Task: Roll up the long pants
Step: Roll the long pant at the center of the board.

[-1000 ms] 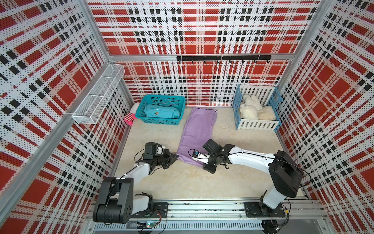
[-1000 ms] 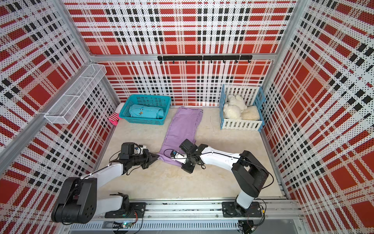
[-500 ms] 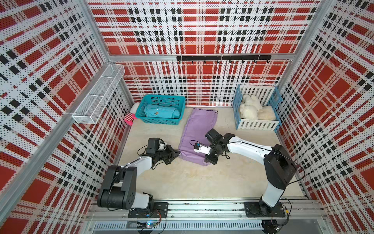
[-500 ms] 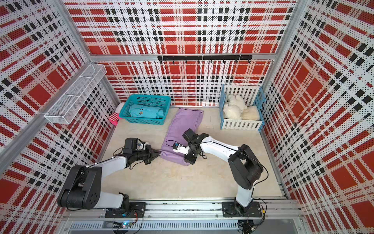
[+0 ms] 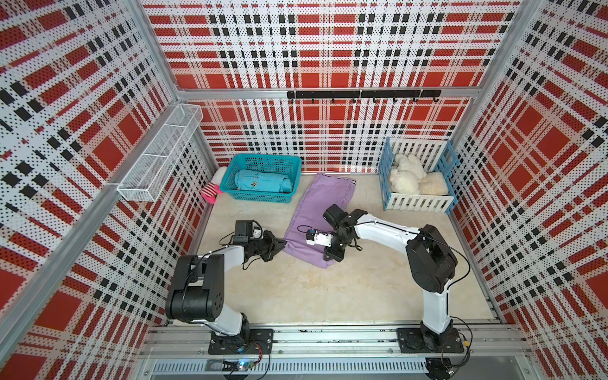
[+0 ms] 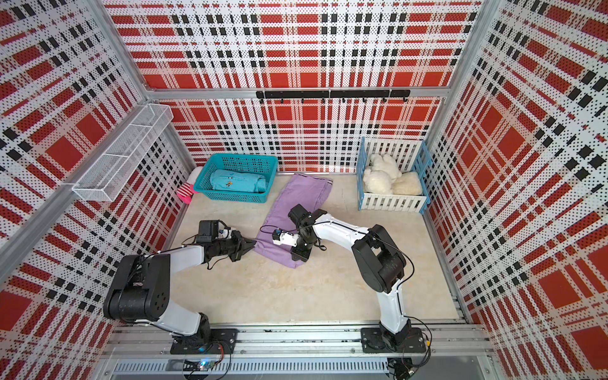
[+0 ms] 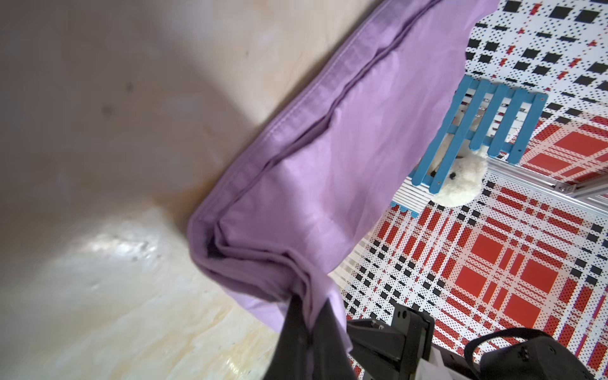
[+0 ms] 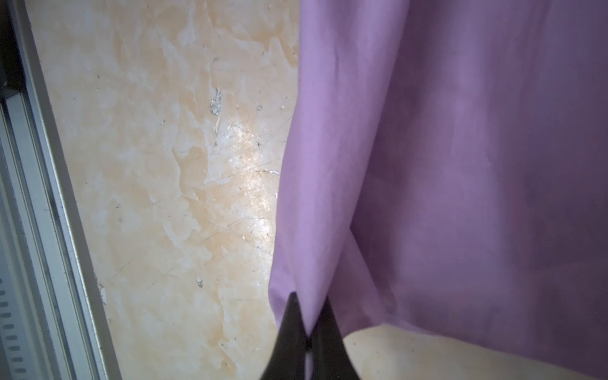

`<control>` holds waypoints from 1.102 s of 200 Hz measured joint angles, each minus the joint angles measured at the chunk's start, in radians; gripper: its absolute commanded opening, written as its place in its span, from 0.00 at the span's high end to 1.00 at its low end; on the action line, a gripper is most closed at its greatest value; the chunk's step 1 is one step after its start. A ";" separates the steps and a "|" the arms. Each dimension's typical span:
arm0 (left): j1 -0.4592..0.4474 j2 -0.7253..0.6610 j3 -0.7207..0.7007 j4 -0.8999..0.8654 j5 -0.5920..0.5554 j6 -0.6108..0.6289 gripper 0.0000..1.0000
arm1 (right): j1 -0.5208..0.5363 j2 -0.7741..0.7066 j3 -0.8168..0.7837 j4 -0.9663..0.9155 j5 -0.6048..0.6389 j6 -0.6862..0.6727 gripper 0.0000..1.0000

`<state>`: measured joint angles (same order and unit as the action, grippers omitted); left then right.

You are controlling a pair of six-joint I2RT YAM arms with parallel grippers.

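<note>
Both grippers nearer the teal basket (image 5: 260, 196) than a second ago | left gripper (image 5: 284, 244) and right gripper (image 5: 330, 257) each clamped on a hem corner of the long pants (image 5: 324, 200) | pants lie on the counter (image 5: 296, 296) just beside that basket

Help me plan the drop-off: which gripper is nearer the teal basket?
Left. The left gripper pinches a near corner of the long pants, in front of the teal basket; the right gripper pinches the other near corner, farther aside.

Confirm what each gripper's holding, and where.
Both pinch the lilac thin cloth trousers at the near leg end: left gripper its left corner, right gripper its right corner.
</note>
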<state>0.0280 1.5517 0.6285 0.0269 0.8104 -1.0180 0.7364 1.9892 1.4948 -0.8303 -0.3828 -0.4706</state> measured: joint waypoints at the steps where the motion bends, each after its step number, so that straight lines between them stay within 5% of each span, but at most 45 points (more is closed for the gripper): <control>1: 0.000 0.000 0.001 0.000 0.000 0.001 1.00 | 0.000 0.003 0.003 0.000 0.000 0.000 1.00; 57: 0.036 0.066 0.045 -0.039 -0.003 0.051 1.00 | -0.002 0.104 0.081 -0.020 -0.014 0.009 1.00; 121: 0.085 0.129 0.108 -0.105 -0.083 0.132 0.76 | -0.002 0.145 0.115 -0.012 -0.002 0.050 1.00; 171: 0.116 -0.057 0.112 -0.136 -0.229 0.138 0.73 | -0.002 0.159 0.144 -0.030 0.008 0.068 1.00; 220: 0.043 -0.309 0.069 -0.130 -0.359 0.172 0.87 | -0.002 0.177 0.186 -0.037 0.026 0.072 1.00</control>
<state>0.0708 1.2427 0.6979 -0.1036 0.4511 -0.8459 0.7345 2.1662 1.6810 -0.8669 -0.3569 -0.3985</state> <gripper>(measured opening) 0.154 0.052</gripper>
